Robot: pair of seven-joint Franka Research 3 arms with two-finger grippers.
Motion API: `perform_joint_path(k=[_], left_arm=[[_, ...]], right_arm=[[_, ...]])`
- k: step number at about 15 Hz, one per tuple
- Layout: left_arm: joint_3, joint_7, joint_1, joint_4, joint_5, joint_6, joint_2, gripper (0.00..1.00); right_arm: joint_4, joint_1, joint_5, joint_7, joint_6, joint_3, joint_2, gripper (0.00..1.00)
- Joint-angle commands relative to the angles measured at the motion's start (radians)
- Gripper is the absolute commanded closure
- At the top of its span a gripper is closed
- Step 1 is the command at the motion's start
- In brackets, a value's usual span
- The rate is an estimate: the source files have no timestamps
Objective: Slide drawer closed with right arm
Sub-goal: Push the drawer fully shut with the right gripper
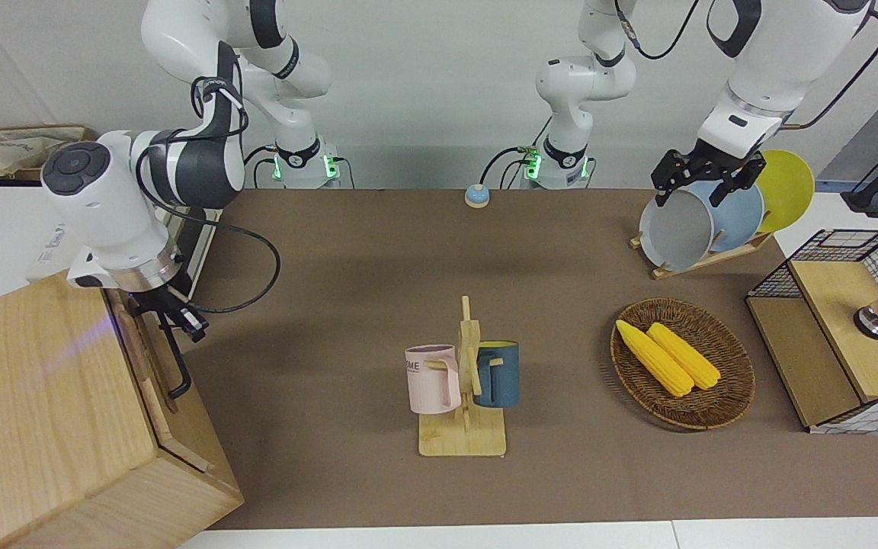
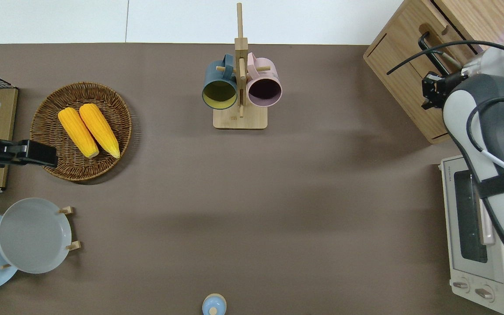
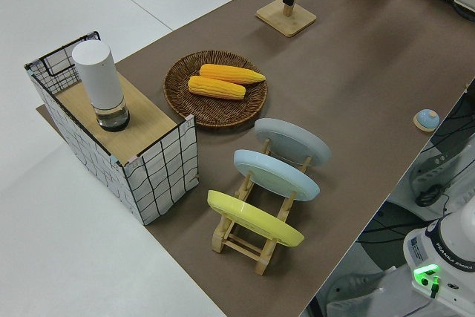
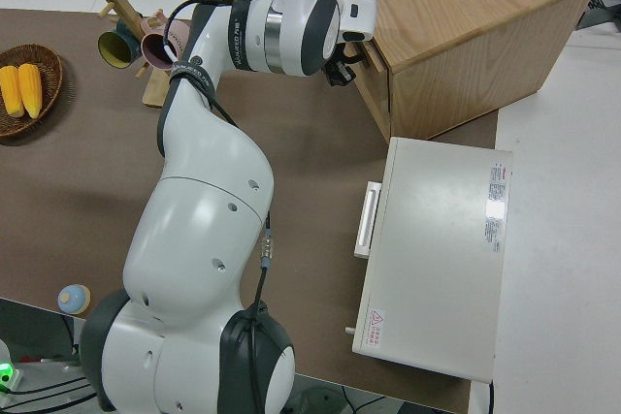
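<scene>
The big light-wood cabinet (image 1: 43, 412) stands at the right arm's end of the table. Its drawer (image 1: 146, 358) sits pushed in, flush with the cabinet front. The black bar handle (image 1: 174, 366) runs along the drawer front; it also shows in the overhead view (image 2: 430, 52). My right gripper (image 1: 177, 316) is against the drawer front, at the end of the handle nearer to the robots. It also shows in the overhead view (image 2: 433, 85) and the right side view (image 4: 342, 70). A blue wrist light glows on the cabinet top. My left arm is parked.
A white oven (image 2: 479, 232) stands beside the cabinet, nearer to the robots. A mug rack (image 2: 239, 87) stands mid-table. A wicker basket (image 2: 50, 105) with two corn cobs, a plate rack (image 1: 702, 259) and a wire-mesh box (image 1: 843, 328) are toward the left arm's end.
</scene>
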Motion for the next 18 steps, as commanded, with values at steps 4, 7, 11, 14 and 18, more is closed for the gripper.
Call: perform_joint_path(k=[4,7,11,14,18], left_arm=[[-0.007,0.010,0.005,0.024,0.017,-0.020,0.011,0.01],[-0.007,0.010,0.005,0.026,0.017,-0.020,0.011,0.01],[-0.007,0.010,0.005,0.024,0.017,-0.020,0.011,0.01],[-0.007,0.010,0.005,0.024,0.017,-0.020,0.011,0.01],[-0.007,0.010,0.005,0.024,0.017,-0.020,0.011,0.01]], right_arm=[[0.016,0.010,0.022,-0.042,-0.049,0.059,0.001,1.000],[0.010,0.050,0.016,-0.095,-0.075,0.058,-0.028,1.000],[-0.022,0.089,0.011,-0.144,-0.088,0.056,-0.082,1.000],[-0.067,0.131,0.008,-0.236,-0.109,0.047,-0.152,1.000],[-0.177,0.177,-0.050,-0.314,-0.112,0.046,-0.272,1.000]])
